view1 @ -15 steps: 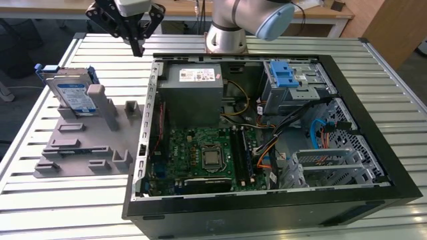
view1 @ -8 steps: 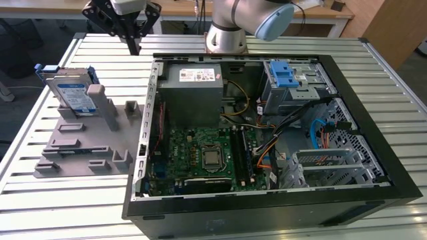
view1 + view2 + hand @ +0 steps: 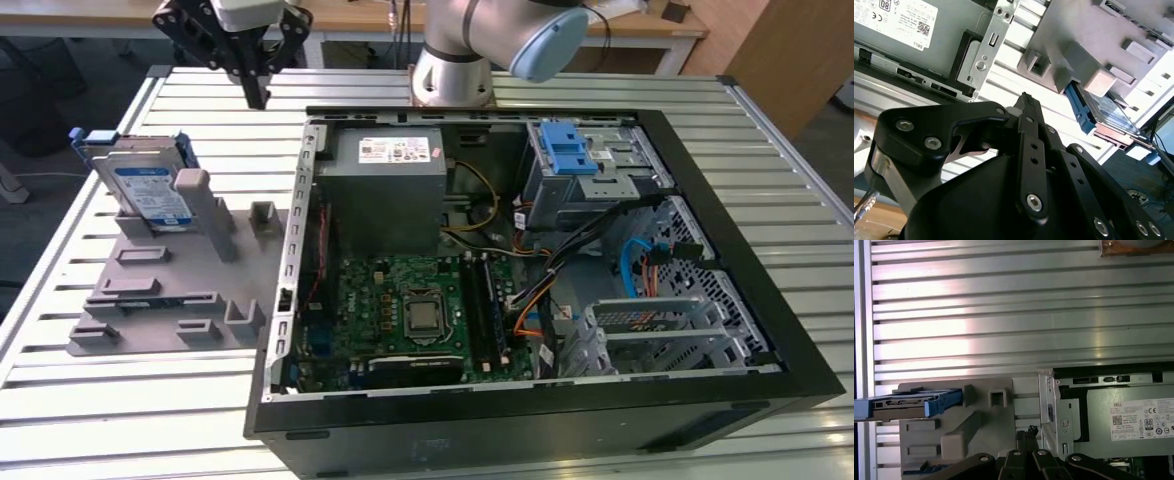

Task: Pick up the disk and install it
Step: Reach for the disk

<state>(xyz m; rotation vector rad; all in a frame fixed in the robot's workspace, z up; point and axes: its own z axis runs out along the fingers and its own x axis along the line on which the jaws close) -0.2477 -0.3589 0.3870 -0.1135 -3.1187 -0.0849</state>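
1. The disk (image 3: 147,192) is pictured propped on edge in a grey holder (image 3: 150,292), near the worktop's (image 3: 134,400) far corner at the exterior view's left.
2. The gripper (image 3: 254,97) is held above, offset toward the computer case (image 3: 534,425), with its fingers pressed together and nothing gripped.

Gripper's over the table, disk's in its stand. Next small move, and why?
Probably shift the gripper toward the exterior view's left, over the disk, and open it. The disk stands on edge in the grey holder, untouched; the gripper hangs shut above the table, off to one side of it.
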